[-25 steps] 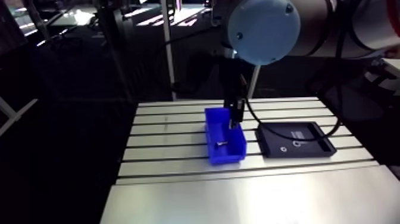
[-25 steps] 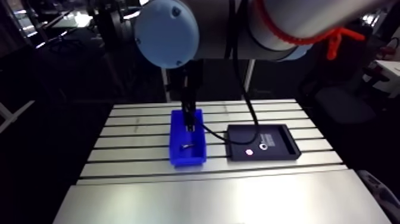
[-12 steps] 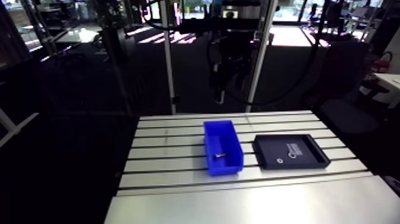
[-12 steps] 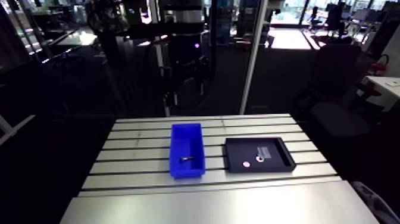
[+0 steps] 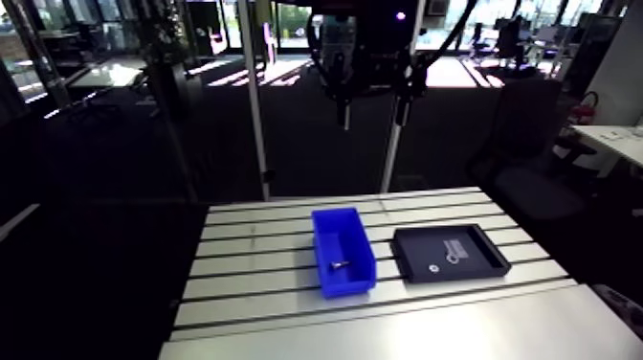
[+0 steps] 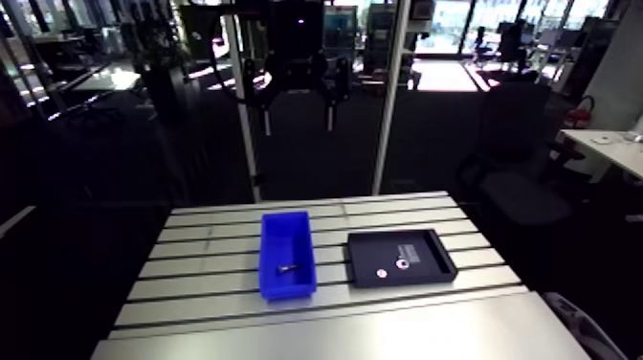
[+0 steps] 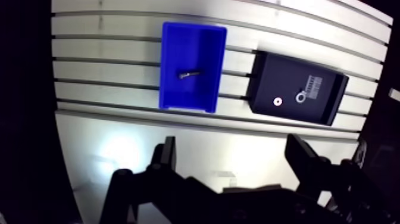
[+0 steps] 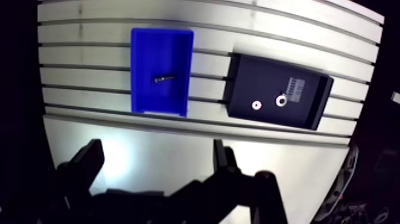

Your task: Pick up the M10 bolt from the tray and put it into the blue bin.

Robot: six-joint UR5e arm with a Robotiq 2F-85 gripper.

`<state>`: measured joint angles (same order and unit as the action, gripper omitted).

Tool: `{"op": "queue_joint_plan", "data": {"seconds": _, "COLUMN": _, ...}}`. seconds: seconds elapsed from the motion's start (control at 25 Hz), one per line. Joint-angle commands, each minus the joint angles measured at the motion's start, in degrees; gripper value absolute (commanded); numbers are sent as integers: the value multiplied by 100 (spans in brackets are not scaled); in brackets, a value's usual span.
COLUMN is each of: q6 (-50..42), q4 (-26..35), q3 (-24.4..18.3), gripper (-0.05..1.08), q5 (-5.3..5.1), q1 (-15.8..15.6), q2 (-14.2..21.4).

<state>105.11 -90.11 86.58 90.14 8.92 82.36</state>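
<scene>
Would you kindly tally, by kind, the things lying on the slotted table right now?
Blue bin: 1
Black tray: 1
Bolt, lying in the bin: 1
Small round pieces in the tray: 2
Total: 5

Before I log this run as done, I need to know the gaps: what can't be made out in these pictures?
Bolt in the blue bin: too small in every view to confirm M10.
Two round bits on the black tray: too small to identify, wrist view.
Claw: open in the wrist view, finger bases cut off by the edge.
</scene>
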Motion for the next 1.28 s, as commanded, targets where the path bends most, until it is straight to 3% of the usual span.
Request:
{"op": "queue_joint_plan", "data": {"seconds": 0.04, "q6": -760, "q4": 578, "q3": -234, "gripper": 1, "q5": -71, "q1": 189, "q2": 399}}
{"op": "queue_joint_plan", "data": {"seconds": 0.2, "q6": -935, "q4": 754, "q3": -339, "gripper": 2, "q5": -80, "q1": 181, "q2": 478}}
{"op": "queue_joint_plan", "data": {"seconds": 0.32, "q6": -935, "q4": 789, "q3": -401, "gripper": 2, "q5": -150, "q1": 172, "q2": 504}}
{"op": "queue_joint_plan", "data": {"seconds": 0.56, "q6": -927, "q4": 798, "q3": -726, "gripper": 2, "q5": -106, "q1": 172, "q2": 478}}
{"op": "queue_joint_plan", "data": {"seconds": 1.28, "q6": -918, "q4": 754, "q3": -480, "gripper": 1, "q5": -124, "q1": 181, "q2": 601}}
